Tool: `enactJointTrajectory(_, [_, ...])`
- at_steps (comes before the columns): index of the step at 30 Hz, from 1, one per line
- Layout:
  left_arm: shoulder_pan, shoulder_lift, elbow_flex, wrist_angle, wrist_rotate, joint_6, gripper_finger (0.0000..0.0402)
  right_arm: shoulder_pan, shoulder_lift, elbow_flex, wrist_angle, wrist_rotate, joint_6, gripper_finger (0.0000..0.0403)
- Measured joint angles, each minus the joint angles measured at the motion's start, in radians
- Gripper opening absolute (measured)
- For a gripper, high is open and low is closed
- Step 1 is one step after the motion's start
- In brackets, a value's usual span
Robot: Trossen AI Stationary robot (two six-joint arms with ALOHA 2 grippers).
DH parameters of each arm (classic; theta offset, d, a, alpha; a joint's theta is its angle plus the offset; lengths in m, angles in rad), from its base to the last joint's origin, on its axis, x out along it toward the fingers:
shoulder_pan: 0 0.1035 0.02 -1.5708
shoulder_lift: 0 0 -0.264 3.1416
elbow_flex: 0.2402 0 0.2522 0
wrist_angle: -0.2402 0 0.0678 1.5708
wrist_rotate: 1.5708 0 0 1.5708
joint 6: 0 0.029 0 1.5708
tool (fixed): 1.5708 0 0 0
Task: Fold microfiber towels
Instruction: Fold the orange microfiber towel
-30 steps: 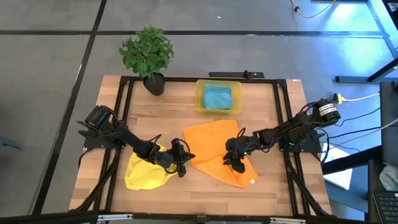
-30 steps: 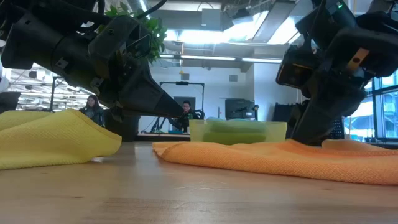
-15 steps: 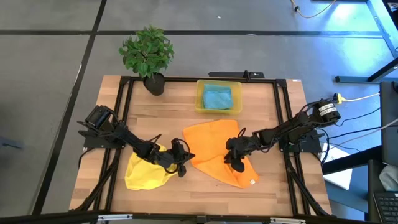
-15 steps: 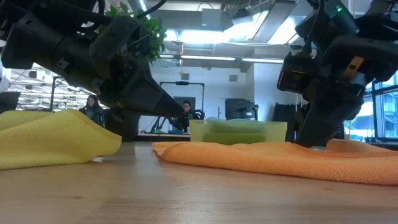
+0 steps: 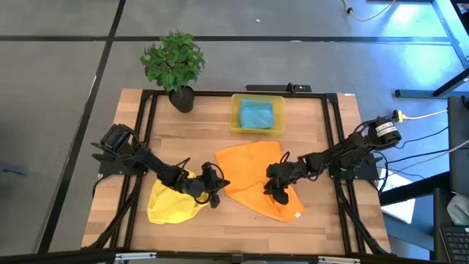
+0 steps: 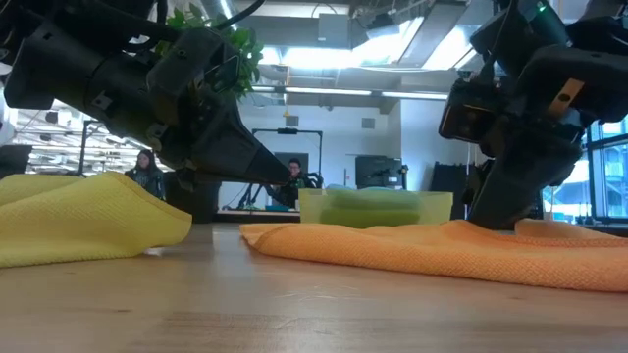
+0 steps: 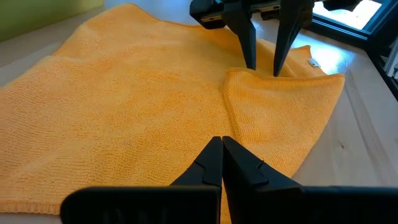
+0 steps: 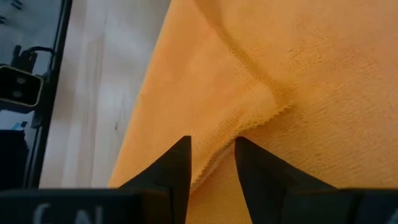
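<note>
right tool (image 5: pixel 279 195): fingers apart, straddling a raised fold of the orange microfiber towel (image 5: pixel 249 174), frame centre-right | left tool (image 5: pixel 214 196): clenched, empty, at the orange towel's left edge | yellow microfiber towel (image 5: pixel 170 204): crumpled, lower left of wooden desk (image 5: pixel 205 136)

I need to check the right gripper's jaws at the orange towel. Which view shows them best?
Left wrist view: right gripper, fingers apart, straddles a raised fold of the orange towel. Its own wrist view shows only fingertips; high and low views hide them.
</note>
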Motion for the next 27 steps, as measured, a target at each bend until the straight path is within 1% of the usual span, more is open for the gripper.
enactJointTrajectory(6, [0.000, 0.000, 0.000, 0.000, -0.006, 0.000, 0.0000, 0.000, 0.040, 0.022, -0.002, 0.019, -0.020, 0.0132])
enactJointTrajectory(9, [0.001, 0.000, 0.000, 0.003, -0.010, 0.001, 0.0000, -0.001, 0.080, 0.062, -0.001, 0.019, -0.057, 0.0124])
enactJointTrajectory(12, [0.002, 0.000, 0.000, 0.007, -0.013, 0.001, 0.0000, -0.001, 0.105, 0.106, -0.007, 0.010, -0.123, 0.0097])
enactJointTrajectory(16, [-0.001, 0.000, 0.000, 0.021, 0.003, 0.004, 0.0000, 0.001, 0.105, 0.167, -0.083, -0.003, -0.196, 0.0034])
enactJointTrajectory(17, [-0.001, 0.000, 0.000, 0.038, 0.029, 0.019, 0.0000, 0.005, 0.103, 0.180, -0.111, -0.002, -0.214, 0.0018])
enactJointTrajectory(18, [-0.001, 0.000, 0.000, 0.061, 0.061, 0.039, 0.0000, 0.011, 0.102, 0.194, -0.128, 0.006, -0.227, 0.0011])
enactJointTrajectory(21, [-0.002, 0.000, 0.000, 0.136, 0.151, 0.116, 0.0000, 0.030, 0.097, 0.233, -0.171, 0.048, -0.254, 0.0013])
enactJointTrajectory(24, [-0.018, 0.000, 0.024, 0.159, 0.168, 0.250, 0.0006, 0.048, 0.097, 0.262, -0.202, 0.071, -0.277, 0.0011])
enactJointTrajectory(27, [-0.034, 0.028, 0.079, 0.158, 0.165, 0.366, 0.0034, 0.068, 0.097, 0.291, -0.210, 0.079, -0.299, 0.0006])
